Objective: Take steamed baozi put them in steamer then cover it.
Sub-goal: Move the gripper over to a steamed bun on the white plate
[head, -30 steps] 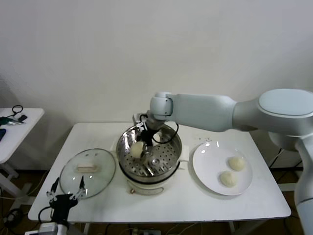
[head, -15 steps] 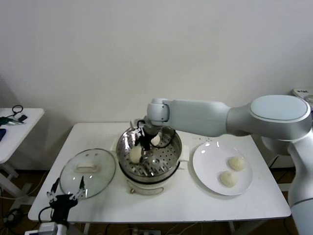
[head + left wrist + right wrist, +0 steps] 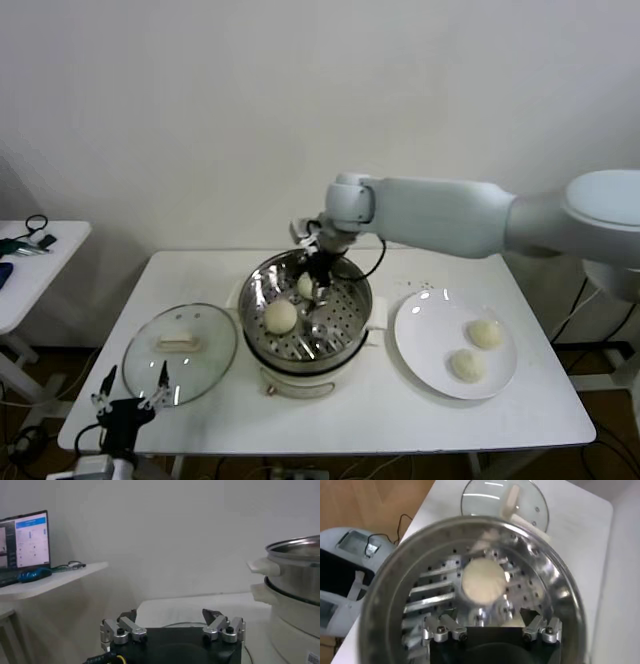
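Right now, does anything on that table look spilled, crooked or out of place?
Nothing stands out. Two baozi sit inside the steamer, two more lie on the white plate, and the glass cover rests flat on the table beside the steamer.

Lab: bare white table [image 3: 520, 425], side-desk monitor [image 3: 24, 542].

The left gripper [image 3: 172, 625] has its 2 fingers [image 3: 218, 622] spread wide apart with nothing between them. Past the fingers lies a white table [image 3: 190, 607]. The shiny steamer [image 3: 295, 580] stands off to one side, beyond the fingers.
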